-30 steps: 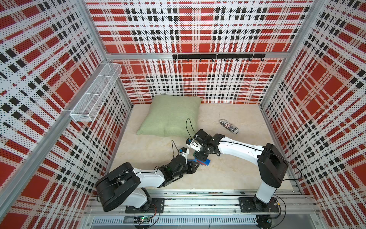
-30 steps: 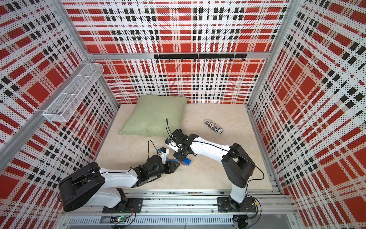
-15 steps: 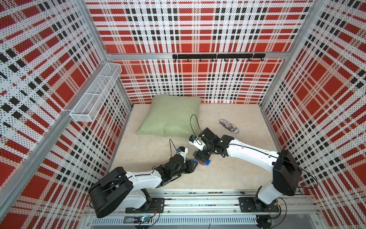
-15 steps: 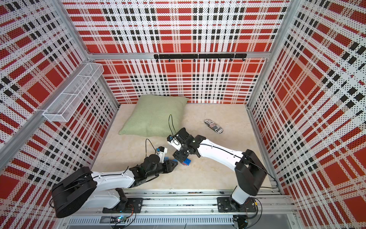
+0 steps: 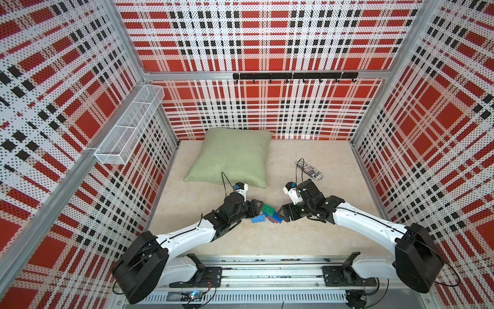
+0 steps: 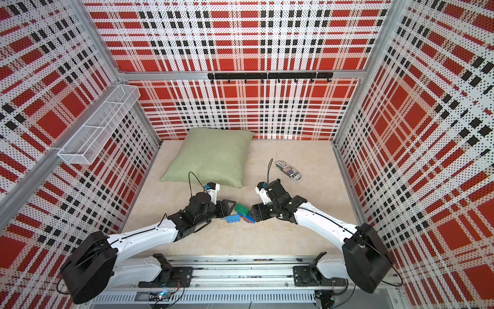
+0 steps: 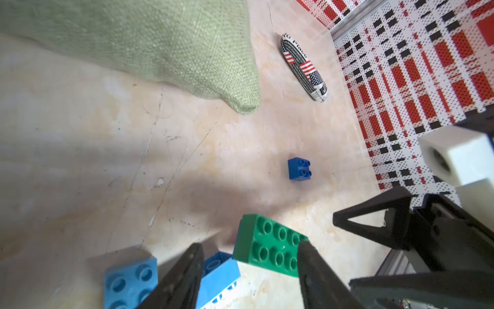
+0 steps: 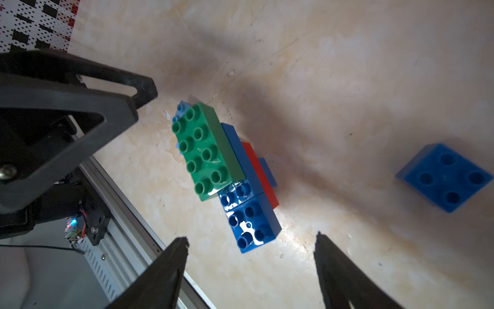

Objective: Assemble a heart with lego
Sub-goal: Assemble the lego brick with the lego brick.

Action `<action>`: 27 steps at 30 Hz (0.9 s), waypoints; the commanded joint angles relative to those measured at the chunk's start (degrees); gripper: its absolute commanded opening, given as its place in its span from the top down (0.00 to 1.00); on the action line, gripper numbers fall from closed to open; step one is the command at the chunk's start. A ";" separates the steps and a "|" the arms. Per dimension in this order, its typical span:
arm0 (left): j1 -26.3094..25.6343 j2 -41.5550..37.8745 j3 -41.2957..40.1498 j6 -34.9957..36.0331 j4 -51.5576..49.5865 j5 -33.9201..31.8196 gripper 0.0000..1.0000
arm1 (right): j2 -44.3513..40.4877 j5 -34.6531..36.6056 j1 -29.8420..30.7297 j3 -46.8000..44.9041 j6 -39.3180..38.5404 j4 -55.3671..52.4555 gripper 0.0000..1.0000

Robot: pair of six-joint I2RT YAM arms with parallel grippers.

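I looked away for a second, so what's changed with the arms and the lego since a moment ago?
Both hands let go of the lego heart: the left hand and right hand opened and drew apart, leaving it lying on the table between them. The green pillow and rolled paper stayed put.

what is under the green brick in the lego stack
A dark blue brick sits right beneath the green brick, then a red brick, with a light blue brick poking out at one end. The studs joining them are covered.
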 commanded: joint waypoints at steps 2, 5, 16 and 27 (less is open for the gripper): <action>0.19 3.71 3.21 5.25 -2.69 2.23 0.35 | 2.14 -6.11 -3.40 -2.64 4.62 6.70 0.24; 0.19 4.66 3.18 6.18 -2.60 2.56 0.34 | 4.25 -7.63 -3.46 -3.11 4.80 8.06 0.25; 0.23 6.74 4.65 8.64 -2.88 4.17 0.29 | 8.69 -7.19 -3.92 -3.08 3.56 8.95 0.27; -0.69 6.74 5.46 8.48 -3.56 3.16 0.25 | 10.15 -6.41 -4.11 -4.09 2.87 9.30 0.29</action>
